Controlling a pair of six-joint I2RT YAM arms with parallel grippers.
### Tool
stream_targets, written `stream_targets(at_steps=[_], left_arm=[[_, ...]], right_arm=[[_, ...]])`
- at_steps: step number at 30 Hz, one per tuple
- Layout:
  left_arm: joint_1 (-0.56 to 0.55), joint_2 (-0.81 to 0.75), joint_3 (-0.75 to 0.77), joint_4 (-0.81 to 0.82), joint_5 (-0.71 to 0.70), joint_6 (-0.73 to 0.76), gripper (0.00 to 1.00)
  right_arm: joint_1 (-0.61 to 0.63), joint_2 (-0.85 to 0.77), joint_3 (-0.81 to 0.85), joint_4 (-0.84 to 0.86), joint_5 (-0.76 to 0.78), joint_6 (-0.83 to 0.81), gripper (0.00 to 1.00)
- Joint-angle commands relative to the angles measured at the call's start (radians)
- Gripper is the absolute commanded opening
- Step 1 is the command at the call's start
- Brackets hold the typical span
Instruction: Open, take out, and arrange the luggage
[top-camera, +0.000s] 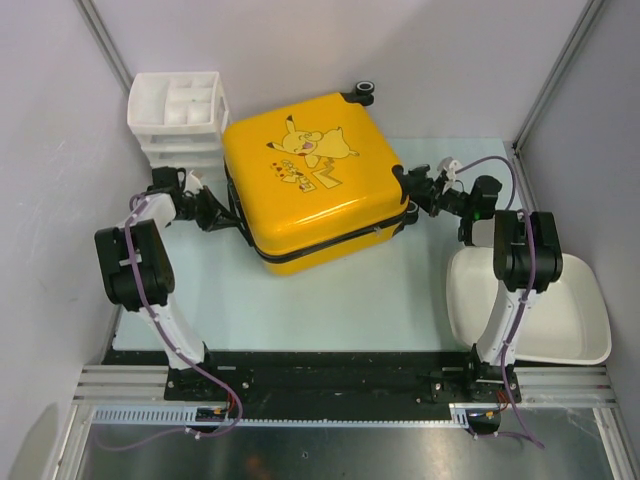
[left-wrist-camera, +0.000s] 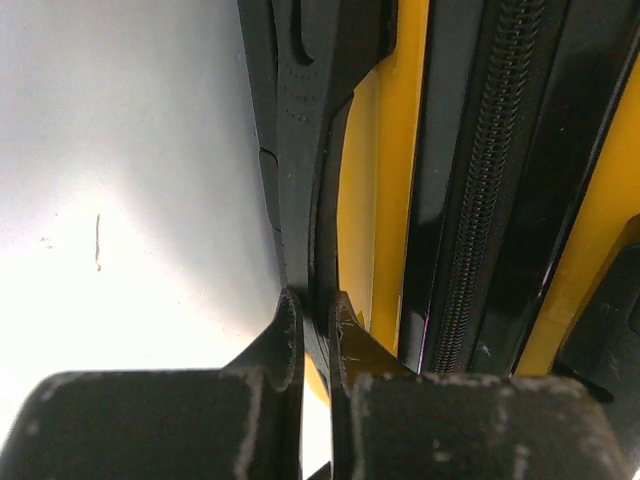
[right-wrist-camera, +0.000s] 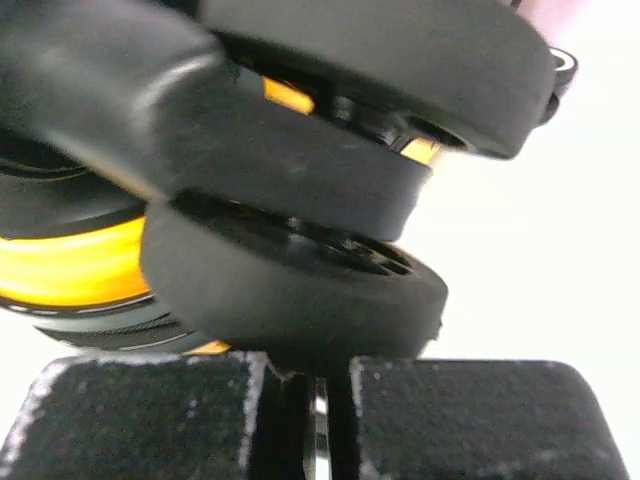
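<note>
The yellow luggage (top-camera: 310, 180) with its Pikachu print lies flat and closed in the middle of the table. My left gripper (top-camera: 222, 215) is at its left side, shut on the black side handle (left-wrist-camera: 310, 150), which runs up from between my fingertips (left-wrist-camera: 315, 310). The zip (left-wrist-camera: 480, 200) runs beside the handle. My right gripper (top-camera: 415, 200) is at the case's right side. Its fingers are shut, their tips (right-wrist-camera: 318, 375) right against a black wheel (right-wrist-camera: 290, 290), and I see nothing held between them.
A white plastic drawer unit (top-camera: 178, 115) stands at the back left, close to the case's corner. A white tub (top-camera: 560, 310) sits at the right, by the right arm. Another wheel (top-camera: 363, 92) sticks out at the case's far edge. Grey walls close in on both sides.
</note>
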Motion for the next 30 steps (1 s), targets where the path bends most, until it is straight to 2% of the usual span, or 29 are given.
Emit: stream_targets(at_steps=[1,5,11,14,17,19,24,25,26,28,29,30], left_arm=[[0.015,0.066,0.105,0.163,-0.158,0.1,0.0],[-0.009,0.089,0.14,0.155,-0.147,0.111,0.0],[-0.055,0.083,0.14,0.151,-0.121,0.141,0.0],[-0.08,0.075,0.136,0.151,-0.117,0.155,0.0],[-0.114,0.058,0.125,0.15,-0.111,0.183,0.0],[-0.138,0.052,0.117,0.152,-0.115,0.194,0.0],[-0.15,0.055,0.113,0.151,-0.103,0.18,0.0],[-0.15,0.052,0.113,0.149,-0.098,0.18,0.0],[-0.147,0.04,0.111,0.15,-0.092,0.178,0.02],[-0.134,0.023,0.101,0.151,-0.069,0.177,0.24],[-0.126,0.005,0.094,0.151,-0.057,0.175,0.35],[-0.111,-0.007,0.085,0.151,-0.034,0.178,0.54]], right_arm=[[-0.062,0.06,0.171,0.265,0.134,0.142,0.0],[-0.042,0.126,0.26,0.267,0.136,0.275,0.0],[0.01,0.217,0.397,0.167,0.176,0.354,0.0],[0.036,0.255,0.481,0.084,0.203,0.404,0.0],[0.051,0.324,0.637,-0.127,0.217,0.509,0.0],[0.06,0.361,0.706,-0.193,0.229,0.579,0.0],[0.108,0.407,0.815,-0.322,0.242,0.627,0.0],[0.111,0.405,0.817,-0.347,0.236,0.638,0.01],[0.113,0.399,0.813,-0.389,0.234,0.642,0.17],[0.108,0.367,0.776,-0.425,0.226,0.642,0.35],[0.103,0.35,0.756,-0.459,0.231,0.642,0.48],[0.094,0.318,0.719,-0.47,0.232,0.639,0.51]])
